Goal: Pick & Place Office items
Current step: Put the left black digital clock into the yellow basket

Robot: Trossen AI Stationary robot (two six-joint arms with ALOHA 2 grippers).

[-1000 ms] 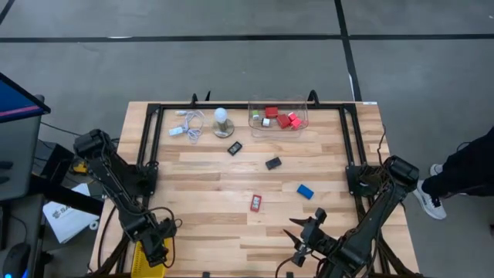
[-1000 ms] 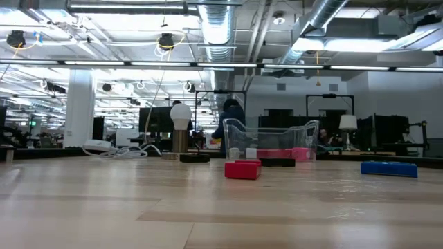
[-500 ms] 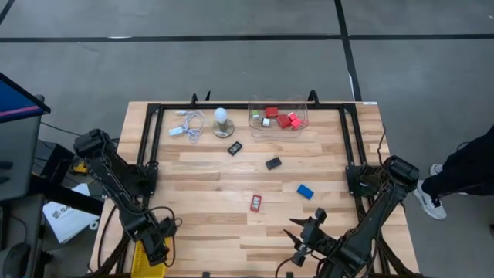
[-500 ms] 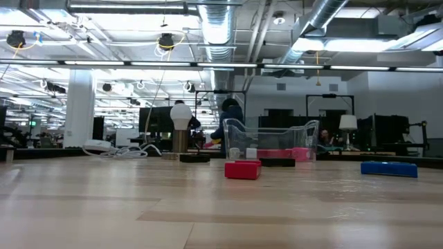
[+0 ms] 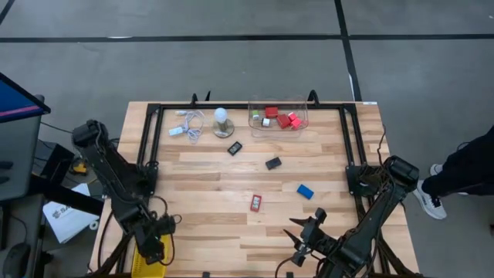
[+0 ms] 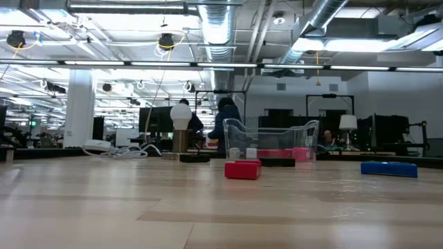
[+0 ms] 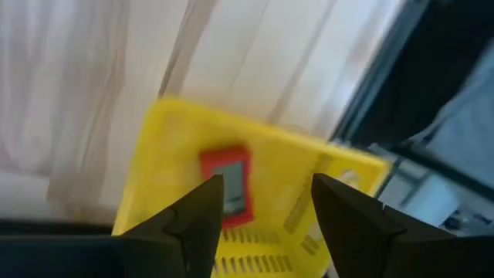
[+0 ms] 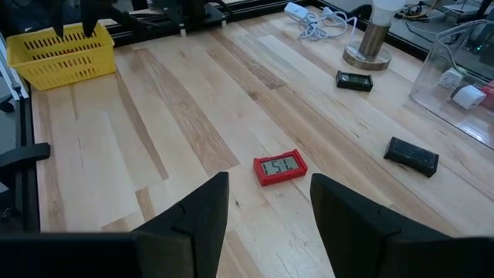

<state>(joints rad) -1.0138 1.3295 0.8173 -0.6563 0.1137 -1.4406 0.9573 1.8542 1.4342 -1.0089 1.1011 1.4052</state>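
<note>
We see the left gripper [image 7: 262, 212] hanging over a yellow basket [image 5: 148, 257] at the table's near left corner, fingers spread apart with nothing between them. In the basket lies a red block [image 7: 230, 184] with a grey face; its long axis runs roughly along the line of the fingers.

The right gripper [image 8: 266, 205] waits at the near edge, right of middle, its fingers parted and empty too. Ahead of it a second red block [image 5: 255, 202] lies flat on the table [image 5: 201, 185], display up, long axis running roughly from the near edge toward the far edge in the high view. A blue block [image 5: 306, 191] sits to its right, turned diagonally. Farther back lie two black blocks [image 5: 273, 163], both angled. A clear bin [image 5: 278, 117] at the far edge holds several red and white blocks.

The table is pale wood planks with a black frame. A white bulb [image 5: 221, 117] and coiled cable [image 5: 187, 123] sit at the far left. Beyond is an office with ceiling ducts, and a person [image 6: 225, 119] stands behind the bin.
</note>
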